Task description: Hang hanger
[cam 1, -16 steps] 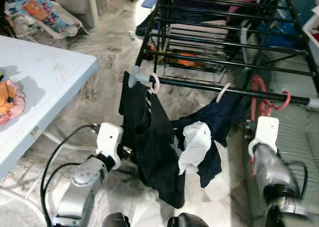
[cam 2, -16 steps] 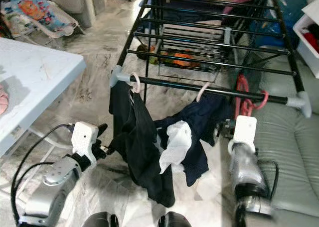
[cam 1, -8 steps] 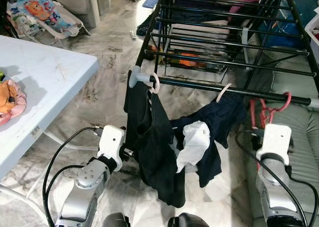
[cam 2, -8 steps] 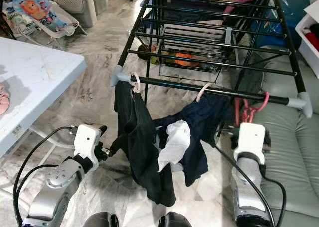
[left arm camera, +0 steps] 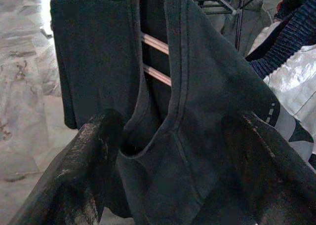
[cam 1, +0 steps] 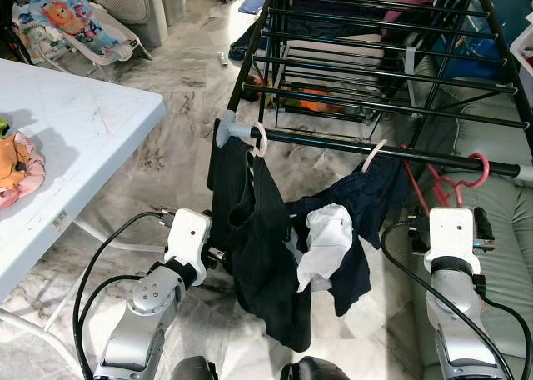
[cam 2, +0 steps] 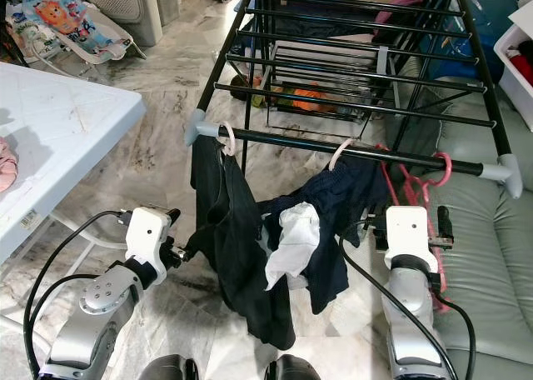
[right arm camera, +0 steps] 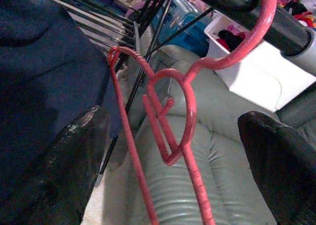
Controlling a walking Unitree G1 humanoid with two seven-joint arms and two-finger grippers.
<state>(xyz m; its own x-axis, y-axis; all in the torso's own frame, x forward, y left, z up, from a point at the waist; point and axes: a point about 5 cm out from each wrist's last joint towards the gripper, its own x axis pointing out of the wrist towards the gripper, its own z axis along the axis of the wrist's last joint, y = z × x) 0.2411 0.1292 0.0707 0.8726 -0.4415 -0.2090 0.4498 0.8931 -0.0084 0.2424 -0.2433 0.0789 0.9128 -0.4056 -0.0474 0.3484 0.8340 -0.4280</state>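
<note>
Right wrist view: my right end effector [right arm camera: 173, 151] is spread open around the red hanger [right arm camera: 182, 106], hooked over the drying rack's front rail [cam 1: 391, 151] near its right end. Hanging looks done; next I'd withdraw carefully. Left end effector [left arm camera: 168, 156], open, faces the black shirt [cam 1: 254, 230].

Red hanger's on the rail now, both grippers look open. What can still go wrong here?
1. The red hanger hooks the rail near its end cap; the right gripper could knock it off when backing out.
2. The left gripper has the black shirt in front of its open fingers; pulling away may snag the cloth and drag its hanger.
</note>
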